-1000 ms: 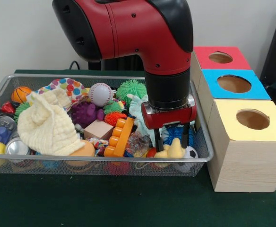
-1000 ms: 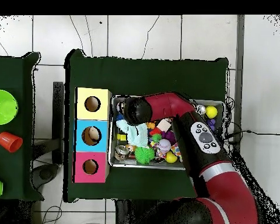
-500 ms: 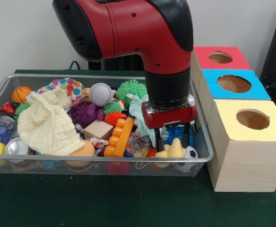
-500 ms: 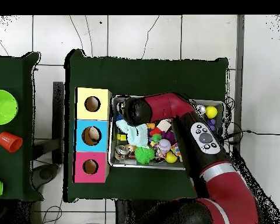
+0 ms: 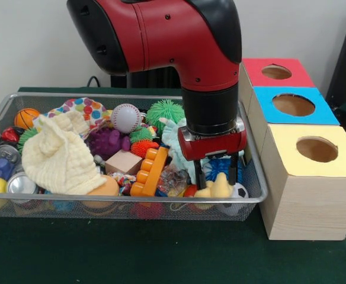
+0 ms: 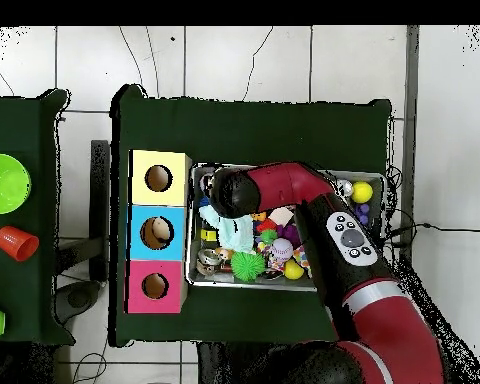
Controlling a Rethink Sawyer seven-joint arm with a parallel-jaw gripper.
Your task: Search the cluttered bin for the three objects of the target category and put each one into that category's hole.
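Note:
My gripper [image 5: 216, 175] hangs open in the right end of the wire bin [image 5: 253, 200], low among the toys. One black finger [image 5: 199, 176] stands on each side of a yellow duck-shaped toy [image 5: 220, 189], with a blue spiky ball [image 5: 216, 166] just behind it. I cannot tell whether the fingers touch the toy. Three boxes stand right of the bin, with a yellow top [image 5: 315, 149], a blue top [image 5: 293, 105] and a red top [image 5: 276, 72], each with a round hole. In the overhead view the arm's wrist [image 6: 227, 190] hides the gripper.
The bin also holds a cream cloth [image 5: 57, 157], a baseball [image 5: 126, 117], a green spiky ball [image 5: 164, 111], a purple toy [image 5: 106, 142], an orange brick [image 5: 149, 171], a wooden block [image 5: 123, 161], a small soccer ball [image 5: 239, 190] and cans [image 5: 20, 183]. Green [image 6: 4, 183] and red [image 6: 16, 243] cups sit on a side table.

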